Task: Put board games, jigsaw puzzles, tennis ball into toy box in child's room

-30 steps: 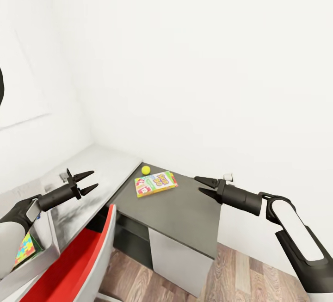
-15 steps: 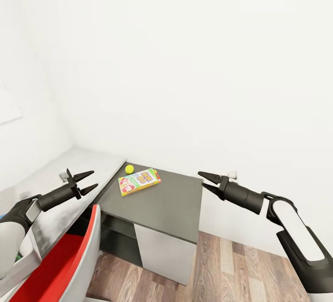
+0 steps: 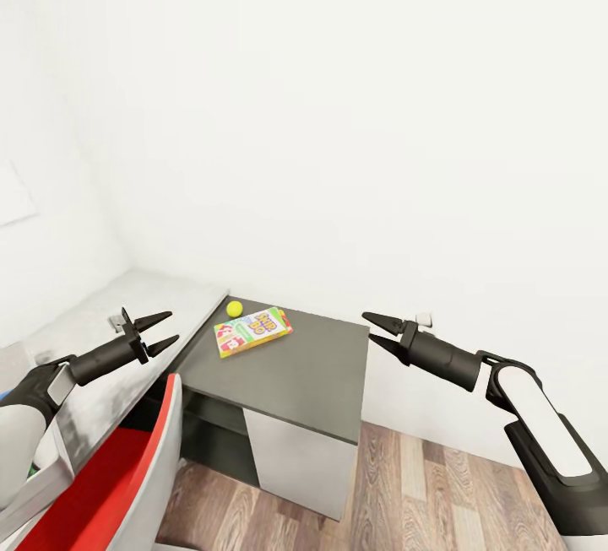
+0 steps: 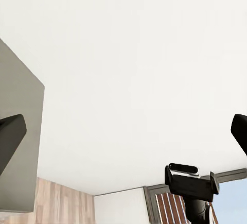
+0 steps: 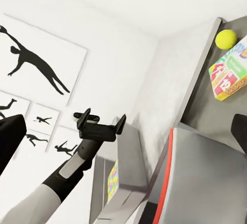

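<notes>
Shifted a touch leftward across the head view since half a second ago, with table and toys sliding together as from a camera turn, not from any move of the things; between the picture of a second ago and that one, a much larger swing of the same kind. Held out forward and low at the left, left gripper (image 3: 159, 331), black pointed fingers parted and empty, above the pale grey desk surface (image 3: 127, 306). Reached forward from the right on a white and black forearm, right gripper (image 3: 377, 332), fingers likewise spread apart with nothing between them, hanging just off the right edge of the dark grey table (image 3: 304, 382). Lying flat near the table's far left corner, colourful flat board game box (image 3: 252, 332); just beside it at the far side, small yellow-green tennis ball (image 3: 235, 309), apart from the box. Seen again from the right wrist view, ball (image 5: 226, 39) and box (image 5: 229, 74), along with the left gripper (image 5: 99, 123) out in front of a wall hung with black silhouette pictures (image 5: 31, 64). Below, red-seated chair with a grey rim (image 3: 127, 467) and wood plank floor (image 3: 422, 483).
</notes>
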